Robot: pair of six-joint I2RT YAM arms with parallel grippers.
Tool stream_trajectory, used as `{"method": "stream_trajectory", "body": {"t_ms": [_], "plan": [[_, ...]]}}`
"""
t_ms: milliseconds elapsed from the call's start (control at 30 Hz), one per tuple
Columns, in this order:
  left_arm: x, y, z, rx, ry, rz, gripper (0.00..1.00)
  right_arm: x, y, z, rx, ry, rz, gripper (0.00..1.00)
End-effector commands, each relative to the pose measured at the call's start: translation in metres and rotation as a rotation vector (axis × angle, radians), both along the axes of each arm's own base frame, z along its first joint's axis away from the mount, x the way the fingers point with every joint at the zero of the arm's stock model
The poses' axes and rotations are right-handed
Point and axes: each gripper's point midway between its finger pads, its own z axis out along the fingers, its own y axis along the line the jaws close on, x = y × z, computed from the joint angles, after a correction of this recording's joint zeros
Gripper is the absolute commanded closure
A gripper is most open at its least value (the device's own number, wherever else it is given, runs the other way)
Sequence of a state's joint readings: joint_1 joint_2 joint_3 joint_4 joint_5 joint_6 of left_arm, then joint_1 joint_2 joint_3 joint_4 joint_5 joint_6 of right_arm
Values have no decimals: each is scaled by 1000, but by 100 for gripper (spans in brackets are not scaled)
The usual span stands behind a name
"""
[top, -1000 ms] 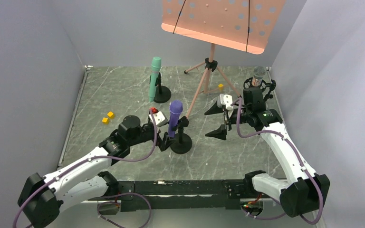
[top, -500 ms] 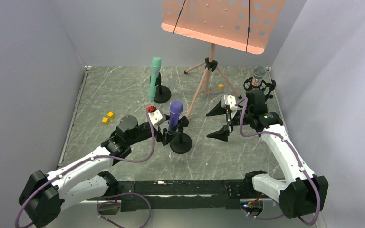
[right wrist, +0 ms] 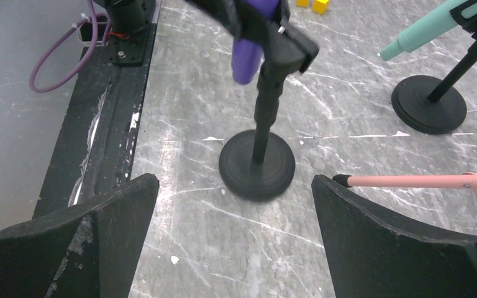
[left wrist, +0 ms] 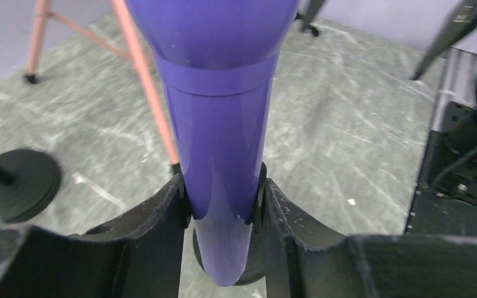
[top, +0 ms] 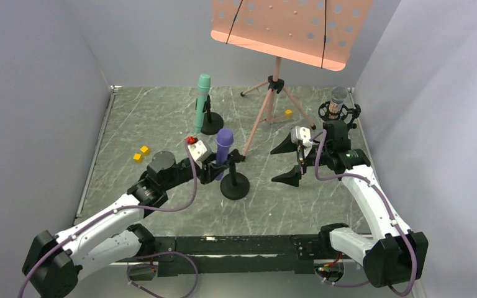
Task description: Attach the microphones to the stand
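Left gripper (left wrist: 220, 198) clamped on purple microphone (left wrist: 220, 124), pinching lower barrel. Microphone upright at clip of black round-base stand (top: 235, 185), near worktop (top: 161, 124) centre. Right gripper (top: 286, 162) spread wide, empty, hovering at 3 o'clock of that stand. Mint green microphone (top: 202, 102) mounted upright at 11 o'clock; glittery microphone (top: 336, 99) mounted at 2 o'clock, far right corner.

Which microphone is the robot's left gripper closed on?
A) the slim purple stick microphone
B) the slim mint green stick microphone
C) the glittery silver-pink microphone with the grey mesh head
A: in the left wrist view the left gripper presses both sides of the slim purple stick microphone.
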State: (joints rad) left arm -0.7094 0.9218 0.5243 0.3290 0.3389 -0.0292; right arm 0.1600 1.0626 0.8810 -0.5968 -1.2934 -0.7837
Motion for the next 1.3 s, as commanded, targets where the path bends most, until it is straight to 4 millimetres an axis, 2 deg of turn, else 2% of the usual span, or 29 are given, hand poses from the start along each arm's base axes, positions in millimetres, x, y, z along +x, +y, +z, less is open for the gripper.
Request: {"method": "stream_trajectory", "body": {"t_ms": [0, 233, 333, 400, 433, 567, 700, 800, 967, 1000, 1033, 1167, 1200, 1267], "plan": [[31, 52, 35, -39, -82, 234, 100, -6, 1, 7, 33, -44, 39, 0], [75, 152, 50, 36, -186, 632, 100, -8, 0, 5, 25, -39, 51, 0], [94, 185, 57, 11, -224, 755, 100, -9, -1, 4, 25, -38, 54, 0], [111, 200, 63, -27, -234, 799, 100, -9, -1, 3, 24, -40, 53, 0], [120, 204, 70, -49, -246, 805, 100, -9, -1, 3, 22, -40, 53, 0], [159, 207, 77, -110, -225, 795, 100, -7, -3, 0, 18, -40, 39, 0], [179, 207, 90, -135, -240, 791, 100, -5, -6, 2, 26, -39, 24, 0], [185, 207, 81, -119, -222, 796, 100, -3, -9, 4, 31, -44, 9, 0], [183, 214, 45, -96, -155, 815, 99, -1, -13, 6, 42, -41, -10, 0], [182, 217, 39, -100, -135, 822, 95, 1, -15, 5, 43, -39, -17, 0], [181, 219, 34, -102, -113, 832, 85, 2, -16, 6, 44, -38, -24, 0], [168, 225, 32, -137, -57, 857, 36, 7, -22, 7, 45, -37, -54, 0], [164, 225, 34, -143, -48, 860, 27, 8, -24, 7, 47, -38, -63, 0], [156, 226, 39, -147, -33, 866, 15, 10, -27, 9, 49, -38, -79, 0]]}}
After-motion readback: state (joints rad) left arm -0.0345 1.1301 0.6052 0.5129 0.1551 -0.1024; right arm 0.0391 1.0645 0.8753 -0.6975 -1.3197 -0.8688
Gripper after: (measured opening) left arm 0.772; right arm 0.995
